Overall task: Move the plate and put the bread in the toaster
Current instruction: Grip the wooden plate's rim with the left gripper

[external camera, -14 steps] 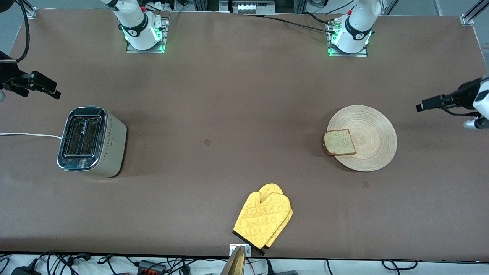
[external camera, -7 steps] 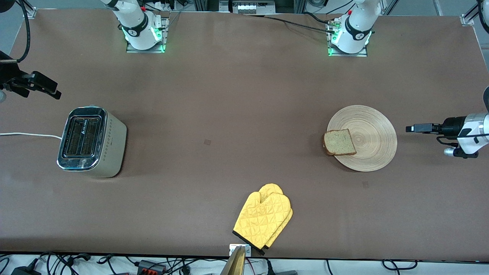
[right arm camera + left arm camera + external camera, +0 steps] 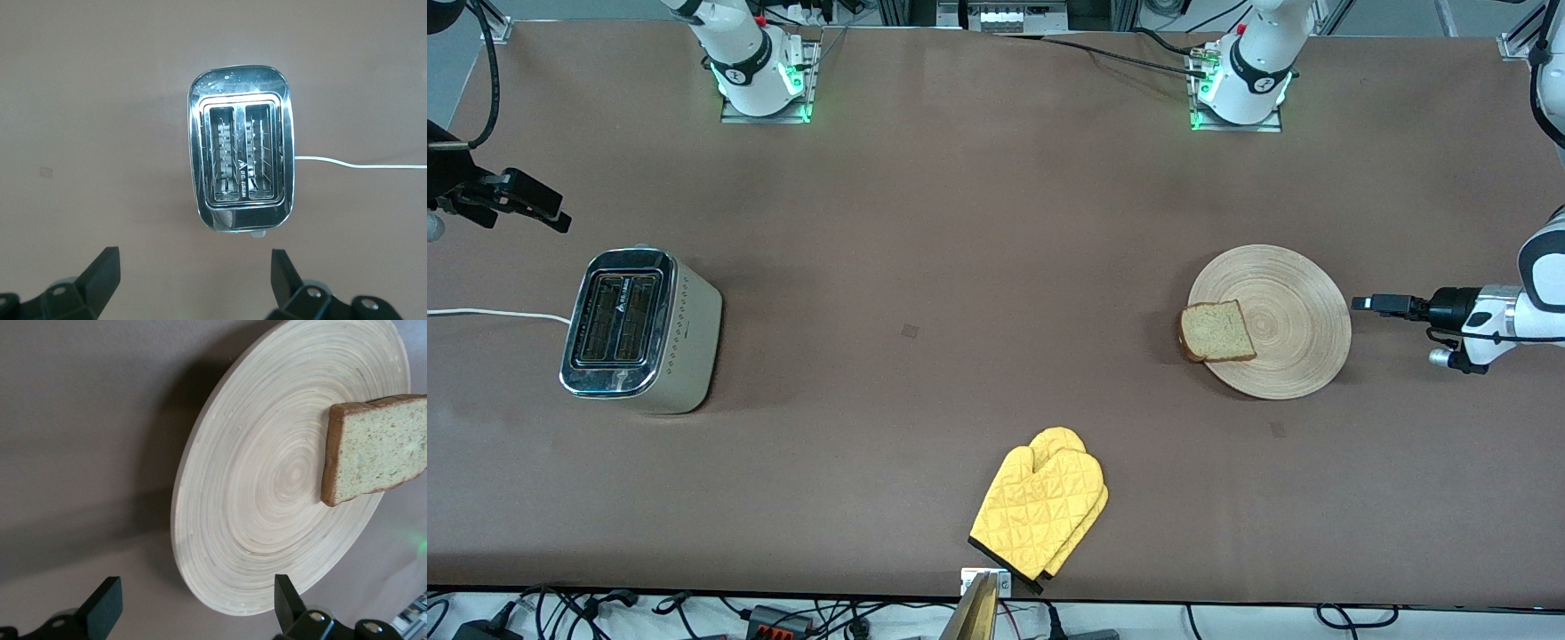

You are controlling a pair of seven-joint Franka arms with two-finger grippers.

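The pale wooden plate [image 3: 1285, 293] lies on the table toward the left arm's end. The brown bread slice [image 3: 1216, 332] lies on the plate's rim on the side toward the toaster, overhanging slightly. My left gripper [image 3: 1362, 304] is open and empty, pointing sideways at the plate's rim from the left arm's end, a short gap away. In the left wrist view the plate [image 3: 267, 507] and the bread [image 3: 377, 450] lie ahead of the left gripper [image 3: 193, 613]. The toaster [image 3: 640, 329] stands toward the right arm's end. My right gripper [image 3: 551, 213] is open, up over the table beside the toaster [image 3: 240, 163].
A yellow oven mitt [image 3: 1040, 511] lies near the table's front edge at the middle. The toaster's white cord [image 3: 489, 313] runs off the table's end; it also shows in the right wrist view [image 3: 360, 163]. Both toaster slots look empty.
My left gripper has come down and moved in toward the plate's rim. The right gripper has barely moved. Plate, bread and toaster have stayed put.
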